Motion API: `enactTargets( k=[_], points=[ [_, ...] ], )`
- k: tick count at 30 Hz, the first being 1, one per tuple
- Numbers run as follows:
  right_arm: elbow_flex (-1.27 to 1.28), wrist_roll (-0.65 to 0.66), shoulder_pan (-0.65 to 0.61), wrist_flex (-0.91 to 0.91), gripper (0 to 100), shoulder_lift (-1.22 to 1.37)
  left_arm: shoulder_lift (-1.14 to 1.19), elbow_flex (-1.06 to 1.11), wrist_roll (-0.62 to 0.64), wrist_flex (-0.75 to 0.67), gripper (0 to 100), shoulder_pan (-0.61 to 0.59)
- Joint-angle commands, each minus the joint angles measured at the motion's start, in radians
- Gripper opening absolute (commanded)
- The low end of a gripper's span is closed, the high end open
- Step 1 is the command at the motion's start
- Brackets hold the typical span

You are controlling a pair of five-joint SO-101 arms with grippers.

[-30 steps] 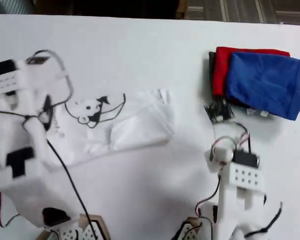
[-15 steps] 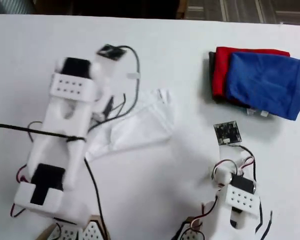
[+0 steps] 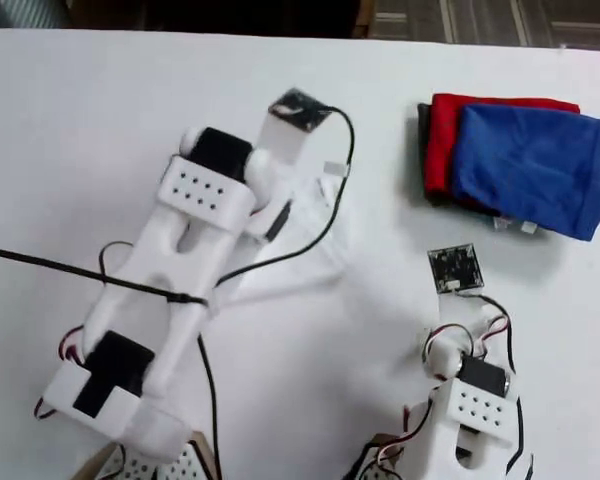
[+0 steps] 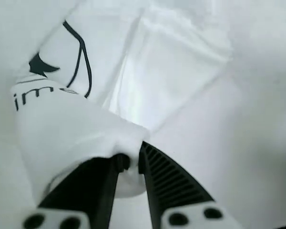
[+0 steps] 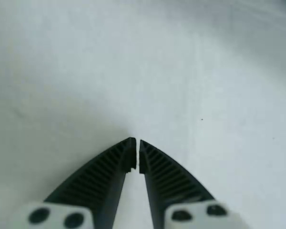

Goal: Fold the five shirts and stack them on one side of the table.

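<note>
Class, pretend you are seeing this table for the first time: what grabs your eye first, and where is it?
The blue shirt and red shirt, folded in a stack at the right of the table, stand out most. Mid-table, the left hand pinches a fold of the white shirt with a black drawing; the right hand is shut over bare table.

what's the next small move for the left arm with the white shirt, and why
Probably lower it: the left tool is shut on a bunched edge of the white shirt, held above the flat half, so the fold is not yet laid down.
</note>
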Motion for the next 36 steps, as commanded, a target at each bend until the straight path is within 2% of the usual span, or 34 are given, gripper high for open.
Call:
enactTargets(
  k=[1, 11, 14, 19, 27, 29, 33, 36],
  points=[
    [-0.003, 0.003, 0.01, 0.007, 1.9, -0.021, -0.02, -0.042, 0.006, -0.083, 3, 0.006],
    [-0.003, 0.003, 0.01, 0.007, 1.9, -0.021, 0.232, -0.073, 0.008, -0.244, 3, 0.012],
    [-0.003, 0.003, 0.01, 0.007, 1.9, -0.021, 0.25, -0.157, 0.009, -0.245, 3, 0.014],
    [-0.003, 0.003, 0.01, 0.007, 1.9, -0.022, 0.29, -0.277, 0.08, -0.196, 3, 0.021],
    [-0.003, 0.003, 0.01, 0.007, 1.9, -0.022, 0.436, -0.298, 0.084, -0.232, 3, 0.071],
    [-0.003, 0.003, 0.01, 0.007, 1.9, -0.022, 0.463, -0.329, 0.081, -0.226, 7, 0.074],
    [-0.003, 0.003, 0.01, 0.007, 1.9, -0.022, 0.474, -0.404, 0.08, -0.192, 23, 0.077],
    [-0.003, 0.003, 0.01, 0.007, 1.9, -0.022, 0.454, -0.522, 0.08, -0.115, 22, 0.064]
  ],
)
